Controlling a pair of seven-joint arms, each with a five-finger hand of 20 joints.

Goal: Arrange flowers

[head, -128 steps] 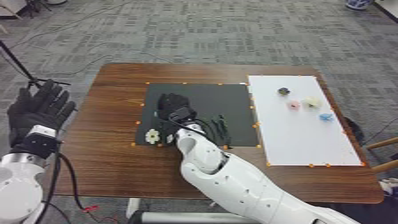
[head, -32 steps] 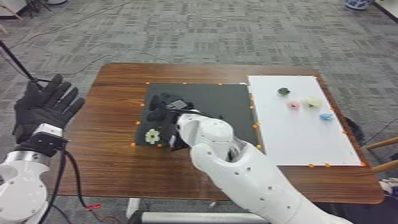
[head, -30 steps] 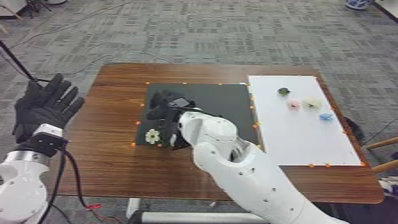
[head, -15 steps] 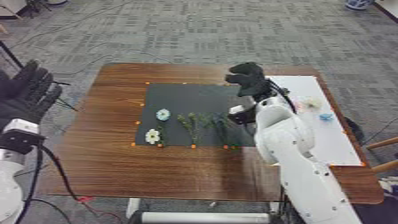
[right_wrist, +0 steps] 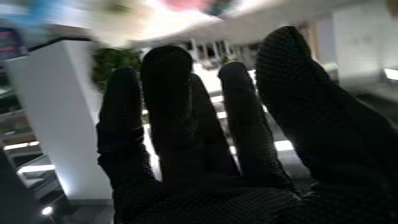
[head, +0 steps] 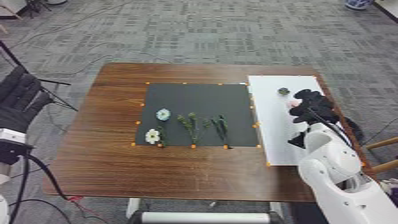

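Note:
In the head view, my right hand (head: 313, 105) is over the right side of the white board (head: 282, 142), hiding part of the pink flower (head: 293, 103). A dark flower (head: 283, 91) lies just beyond it. On the black mat (head: 200, 95) lie a pale blue flower (head: 163, 114), a white flower (head: 153, 136) and green stems (head: 192, 124). The right wrist view has my right hand (right_wrist: 204, 195) with straight fingers and nothing held; past them are the cream flower (right_wrist: 118, 22), pink flower (right_wrist: 185, 4) and a blue one (right_wrist: 28, 14). My left hand (head: 19, 95) is open beside the table.
The brown table (head: 115, 165) extends around the mat and board, with small orange markers along their edges. A wooden chair (head: 384, 155) stands off the table's right side. Black cables hang by the left arm.
My right hand has left the black mat and crossed to the white board, uncovering the pale blue flower and green stems. The left hand has risen a little.

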